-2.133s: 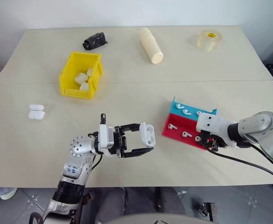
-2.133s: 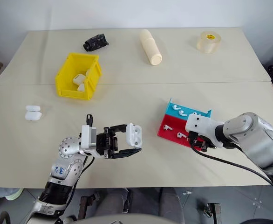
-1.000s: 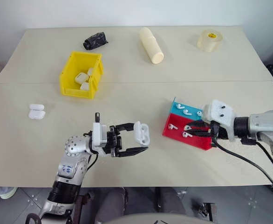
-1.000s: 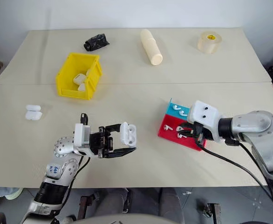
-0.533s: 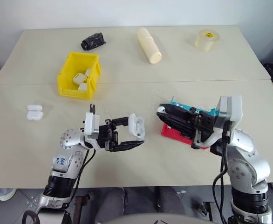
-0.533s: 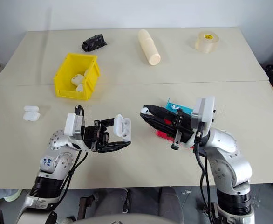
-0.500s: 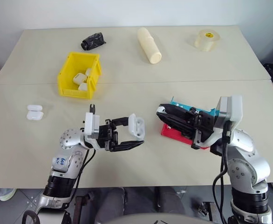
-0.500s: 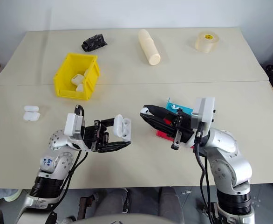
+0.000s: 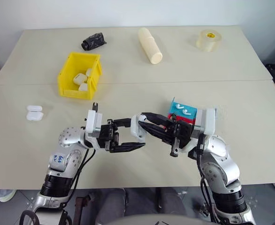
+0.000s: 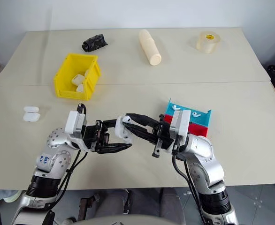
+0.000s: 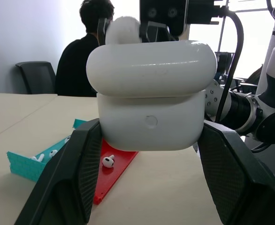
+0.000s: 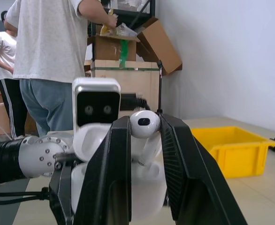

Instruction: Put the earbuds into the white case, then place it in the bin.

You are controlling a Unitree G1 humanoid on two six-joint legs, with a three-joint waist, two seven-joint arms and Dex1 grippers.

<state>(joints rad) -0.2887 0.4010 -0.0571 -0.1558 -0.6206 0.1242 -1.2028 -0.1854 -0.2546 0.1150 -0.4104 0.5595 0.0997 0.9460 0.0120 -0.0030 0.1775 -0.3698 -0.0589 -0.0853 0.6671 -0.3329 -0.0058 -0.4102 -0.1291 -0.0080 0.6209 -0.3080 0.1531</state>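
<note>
My left gripper (image 9: 138, 132) is shut on the white case (image 9: 137, 128), held up over the near table with its lid open. My right gripper (image 9: 145, 121) reaches in from the right, shut on one of the earbuds (image 12: 144, 123), its tips right above the case (image 12: 147, 192). From the left wrist, that earbud (image 11: 123, 30) sits just over the case (image 11: 151, 108). More earbuds lie on the teal tray (image 9: 184, 110). The yellow bin (image 9: 74, 91) stands at the far left with several white cases inside.
One open white case lies at the left. A cream cylinder (image 9: 150, 45), a tape roll (image 9: 209, 40) and a black crumpled thing (image 9: 93, 41) sit along the far edge. The red tray (image 11: 114, 171) holds an earbud. People stand beyond the table.
My right gripper has swung left from the trays, carrying the earbud up to the case. The left gripper with the case has stayed about where it was.
</note>
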